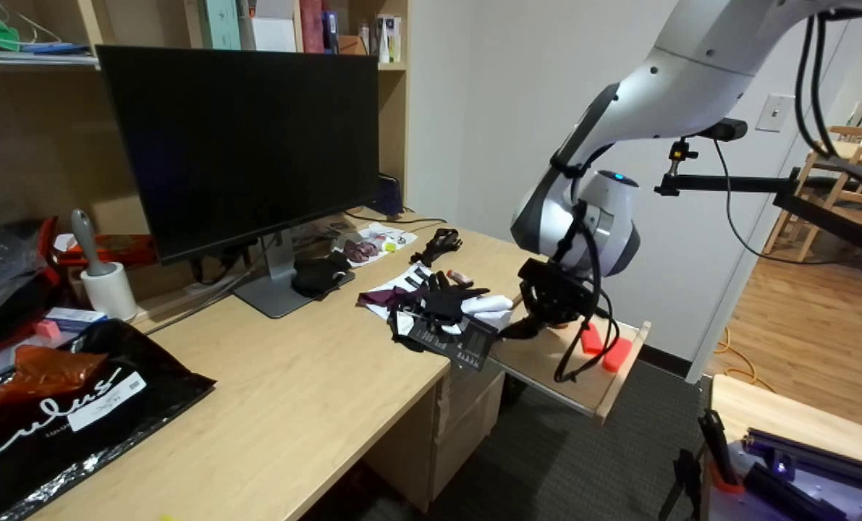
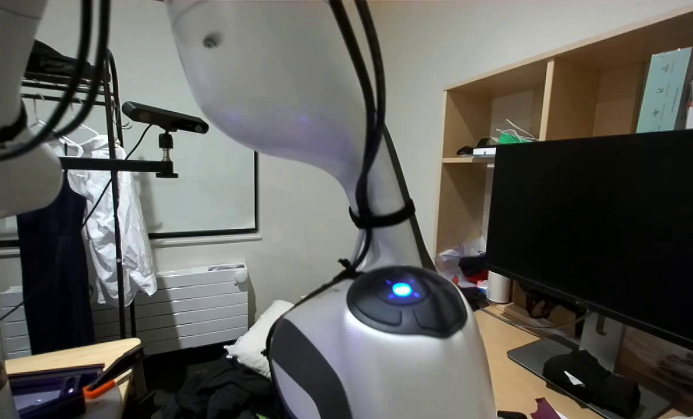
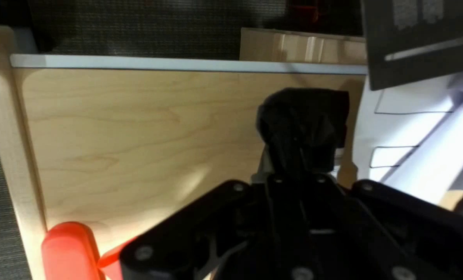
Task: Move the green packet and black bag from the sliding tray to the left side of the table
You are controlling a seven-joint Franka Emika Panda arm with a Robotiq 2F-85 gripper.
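Table carries a monitor near its back edge, and beyond its front edge, near one corner, stands out a wooden tray. Over this tray the gripper has its fingers narrow, holding the black bag.

A lint roller stands near a black monitor; a white shirt hangs beside a dark garment
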